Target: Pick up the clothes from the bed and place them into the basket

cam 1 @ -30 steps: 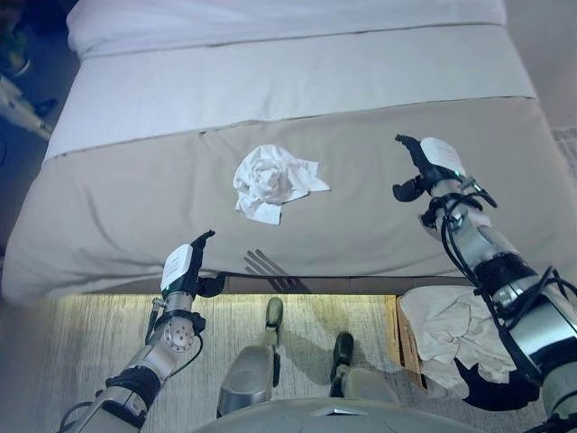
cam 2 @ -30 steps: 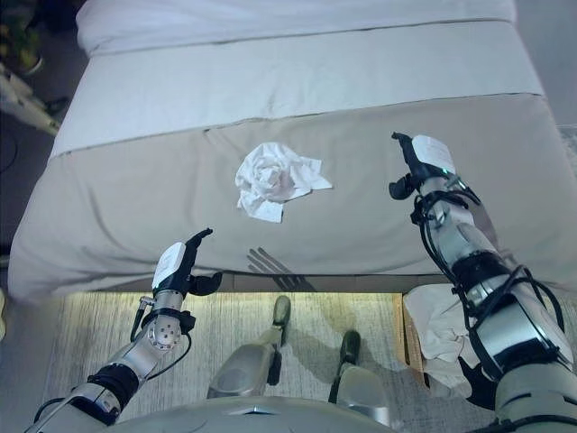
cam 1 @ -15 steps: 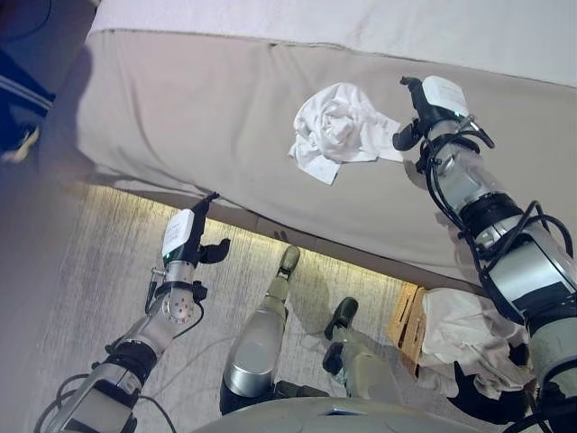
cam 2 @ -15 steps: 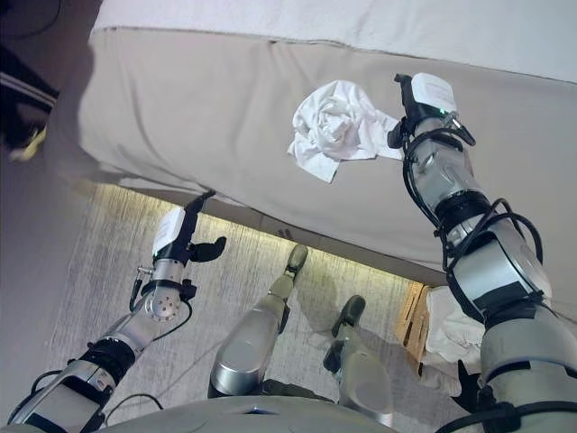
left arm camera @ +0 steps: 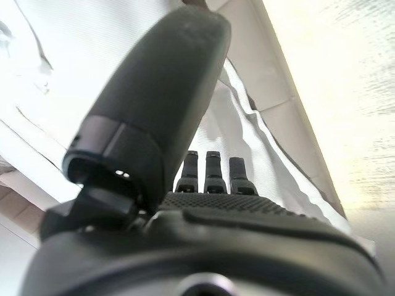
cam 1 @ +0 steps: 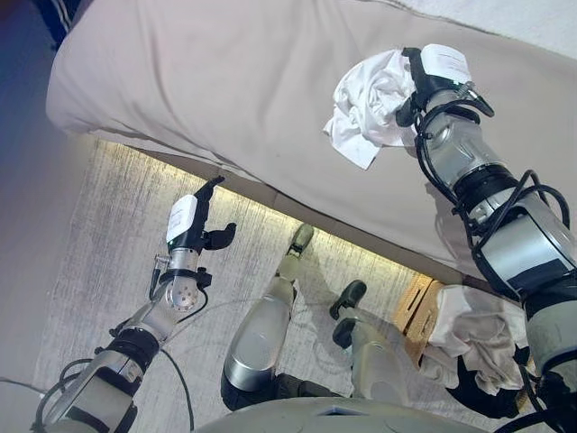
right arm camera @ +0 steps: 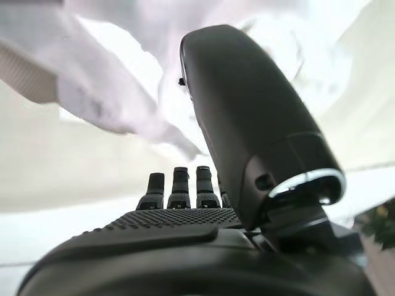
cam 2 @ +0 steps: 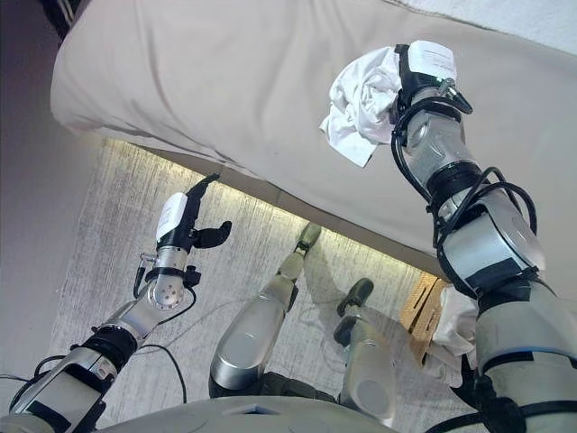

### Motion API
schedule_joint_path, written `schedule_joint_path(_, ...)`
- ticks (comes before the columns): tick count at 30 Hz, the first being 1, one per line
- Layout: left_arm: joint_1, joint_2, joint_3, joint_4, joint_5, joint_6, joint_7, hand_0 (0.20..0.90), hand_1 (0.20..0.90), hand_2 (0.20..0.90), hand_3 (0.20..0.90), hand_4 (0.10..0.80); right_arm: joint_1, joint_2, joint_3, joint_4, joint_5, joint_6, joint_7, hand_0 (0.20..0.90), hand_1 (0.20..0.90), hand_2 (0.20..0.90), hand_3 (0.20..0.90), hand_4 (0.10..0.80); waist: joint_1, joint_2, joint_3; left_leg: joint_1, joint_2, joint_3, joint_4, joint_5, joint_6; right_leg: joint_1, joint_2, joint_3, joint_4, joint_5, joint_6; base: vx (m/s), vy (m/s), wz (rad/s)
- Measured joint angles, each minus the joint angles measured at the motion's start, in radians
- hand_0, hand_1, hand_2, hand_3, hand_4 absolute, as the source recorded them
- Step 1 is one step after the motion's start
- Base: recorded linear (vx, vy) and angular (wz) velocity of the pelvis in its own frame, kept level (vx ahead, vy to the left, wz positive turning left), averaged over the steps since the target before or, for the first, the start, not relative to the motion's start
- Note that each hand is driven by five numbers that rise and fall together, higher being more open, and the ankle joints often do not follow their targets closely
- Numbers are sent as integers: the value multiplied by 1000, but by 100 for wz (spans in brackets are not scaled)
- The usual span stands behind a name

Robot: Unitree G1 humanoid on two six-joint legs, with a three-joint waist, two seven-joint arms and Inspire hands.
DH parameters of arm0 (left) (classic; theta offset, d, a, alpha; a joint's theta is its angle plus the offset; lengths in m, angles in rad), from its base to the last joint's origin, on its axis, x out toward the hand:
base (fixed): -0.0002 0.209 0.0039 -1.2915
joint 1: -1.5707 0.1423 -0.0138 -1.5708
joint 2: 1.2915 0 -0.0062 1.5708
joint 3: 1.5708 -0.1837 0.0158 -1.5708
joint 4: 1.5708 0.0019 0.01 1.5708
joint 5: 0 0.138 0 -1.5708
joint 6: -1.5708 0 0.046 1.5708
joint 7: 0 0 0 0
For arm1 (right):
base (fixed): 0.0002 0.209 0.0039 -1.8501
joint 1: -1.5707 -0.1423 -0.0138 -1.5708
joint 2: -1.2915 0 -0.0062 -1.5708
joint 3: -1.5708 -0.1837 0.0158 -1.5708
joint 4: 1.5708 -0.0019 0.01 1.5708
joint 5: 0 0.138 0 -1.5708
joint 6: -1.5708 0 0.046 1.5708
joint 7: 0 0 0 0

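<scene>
Right fingers (right arm camera: 179,185): straight in a row beside the thumb, not curled round anything — white folds lie just past their tips.
Right hand (cam 1: 424,81): reached out over the bed, pressed against the side of the white garment; dark, with a white cover on its back.
Right arm: silver-grey, stretched from the lower right up across the bed's front edge.
White garment (cam 1: 370,104): a crumpled bundle of thin white cloth with many creases, one loose flap hanging toward the bed's front edge; it lies on the beige cover, touching the right hand.
Left fingers (left arm camera: 207,172): straight and relaxed, holding nothing.
Left hand (cam 1: 194,221): raised upright over the floor, just off the bed's front edge, thumb standing out to the side — well apart from the garment.
Left arm: bent, coming up from the lower left.
Bed (cam 1: 207,81): a smooth beige cover, softly rounded at its near corner, with a lit strip under the front edge.
Floor (cam 1: 99,253): pale grey, finely streaked.
Basket (cam 1: 416,311): light woven side showing at the lower right, near the bed's front edge.
Basket contents (cam 1: 478,329): a rumpled pile of white cloth heaped over the rim.
</scene>
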Motion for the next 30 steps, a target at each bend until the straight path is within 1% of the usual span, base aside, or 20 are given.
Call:
schedule_joint_path(2,9,0,-4,-28,0,0,26,900,900,900,900,800,-25,23,1,35,-14,7,14,900,900,900,900,800,-1,0,0,-30,-6,2,13,-1,-1,-44,-13,2,44,-17,-4,-13,80,-1)
schedule_joint_path(5,9,0,-5,-74,-1,-1,43,900,900,900,900,800,-38,26,1,45,-32,9,19,900,900,900,900,800,0,0,0,-83,-14,2,42,-1,-1,-110,-28,3,107,-33,-6,-32,65,1)
schedule_joint_path(7,4,0,-6,-91,-1,-2,47,900,900,900,900,800,-50,29,1,71,-32,9,19,900,900,900,900,800,0,0,0,-114,-26,0,73,-5,-4,-146,-45,3,155,-53,-17,55,-1,8)
schedule_joint_path(8,3,0,-5,-95,-3,-2,48,900,900,900,900,800,-53,30,1,79,-31,10,17,900,900,900,900,800,0,2,1,-124,-32,-1,93,-33,7,-159,-55,7,184,-69,-16,57,-1,7)
schedule_joint_path(9,2,0,-8,-95,-11,-1,49,900,900,900,900,800,-57,32,1,91,-31,9,16,900,900,900,900,800,2,2,1,-137,-36,1,122,-38,8,-173,-61,10,213,-76,-23,-23,34,6)
schedule_joint_path(13,10,3,-14,-117,-40,0,52,900,900,900,900,800,-77,48,0,141,-32,11,16,900,900,900,900,800,5,4,2,-180,-60,4,221,-72,18,-216,-88,26,323,-131,-36,-32,39,7)
schedule_joint_path(14,10,4,-14,-133,-40,-1,55,900,900,900,900,800,-85,47,0,150,-32,14,16,900,900,900,900,800,5,5,3,-205,-61,2,258,-87,21,-234,-91,23,351,-144,-47,-37,21,9)
schedule_joint_path(15,10,5,-15,-138,-40,-1,55,900,900,900,900,800,-88,47,0,150,-32,15,15,900,900,900,900,800,6,5,3,-216,-62,1,275,-93,20,-244,-91,24,365,-149,-51,-28,13,8)
schedule_joint_path(17,13,5,-19,-162,-41,-1,55,900,900,900,900,800,-96,44,0,152,-33,22,19,900,900,900,900,800,7,9,5,-278,-74,1,382,-137,25,-290,-104,25,454,-186,-68,-26,24,11)
schedule_joint_path(18,13,5,-23,-168,-40,-2,55,900,900,900,900,800,-103,38,0,152,-34,26,26,500,500,500,433,333,7,13,7,-303,-82,1,425,-157,26,-310,-115,27,498,-209,-76,-19,26,13)
schedule_joint_path(19,13,5,-24,-169,-40,-2,55,900,900,900,900,800,-108,34,1,152,-34,26,31,300,300,300,200,100,6,17,8,-315,-84,1,447,-166,26,-319,-119,27,520,-220,-79,-13,42,9)
schedule_joint_path(21,18,6,-24,-173,-41,-2,54,900,900,900,900,800,-121,24,1,152,-31,25,48,300,300,300,200,100,7,24,11,-351,-94,3,509,-190,30,-347,-124,32,571,-244,-87,-1,32,4)
schedule_joint_path(22,25,7,-24,-176,-44,-2,53,900,900,900,900,800,-126,16,0,152,-29,18,54,300,300,300,200,100,6,27,13,-372,-97,5,548,-207,32,-364,-130,34,607,-262,-96,16,-1,5)
schedule_joint_path(23,31,7,-24,-176,-46,-2,49,900,900,900,900,800,-128,9,-1,152,-29,11,56,300,300,300,200,100,6,31,15,-386,-97,4,578,-218,32,-373,-131,34,630,-273,-98,20,-7,4)
schedule_joint_path(24,40,9,-22,-178,-49,-2,47,900,900,900,900,800,-129,7,-1,152,-28,7,56,300,300,300,200,100,6,32,15,-397,-97,5,598,-226,33,-381,-132,36,645,-283,-105,0,0,0)
schedule_joint_path(27,60,11,-22,-180,-57,-2,40,900,900,900,900,800,-129,-4,-1,152,-11,2,64,300,300,300,200,100,4,32,15,-404,-95,5,618,-232,32,-387,-130,37,665,-288,-108,0,0,0)
schedule_joint_path(30,80,15,-22,-200,-58,-2,40,900,900,900,900,800,-123,-15,-1,151,19,-10,80,300,300,300,200,100,2,31,15,-409,-94,11,645,-242,36,-390,-130,45,682,-289,-107,0,-38,-5)
